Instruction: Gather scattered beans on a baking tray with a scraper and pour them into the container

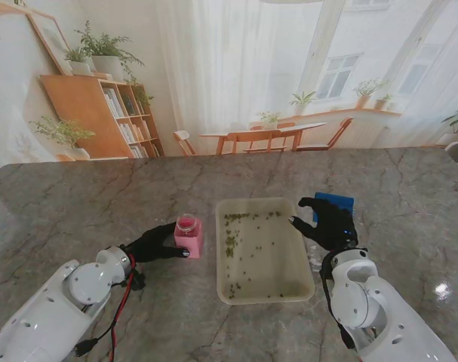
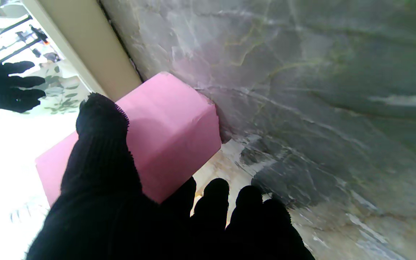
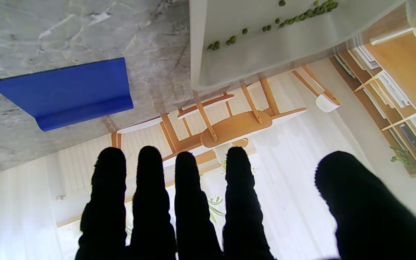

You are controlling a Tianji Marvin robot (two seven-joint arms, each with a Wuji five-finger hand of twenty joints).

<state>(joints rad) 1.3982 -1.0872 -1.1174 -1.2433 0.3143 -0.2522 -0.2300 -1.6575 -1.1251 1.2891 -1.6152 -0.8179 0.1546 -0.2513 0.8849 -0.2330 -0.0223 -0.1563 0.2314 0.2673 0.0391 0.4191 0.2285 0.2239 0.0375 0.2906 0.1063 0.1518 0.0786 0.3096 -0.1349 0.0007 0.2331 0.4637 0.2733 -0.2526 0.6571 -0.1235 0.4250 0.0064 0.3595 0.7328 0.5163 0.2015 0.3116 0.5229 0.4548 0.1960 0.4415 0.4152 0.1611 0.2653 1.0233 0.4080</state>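
A cream baking tray (image 1: 222, 256) lies in the middle of the table with green beans (image 1: 231, 243) scattered over it, mostly along its far edge and left side. Just left of the tray stands a pink container (image 1: 189, 237) with a clear open top. My left hand (image 1: 155, 243) is opening around it, thumb and fingers on opposite sides, as the left wrist view shows on the pink container (image 2: 172, 126). A blue scraper (image 1: 336, 203) lies flat to the right of the tray's far corner. My right hand (image 1: 327, 224) hovers open by the blue scraper (image 3: 67, 90), fingers spread and apart from it.
The grey marble table (image 1: 100, 196) stretches wide on all sides. The tray's wall (image 2: 85, 47) stands close beside the pink container. Its corner (image 3: 265, 43) with several beans (image 3: 302, 16) is near my right hand (image 3: 193, 209).
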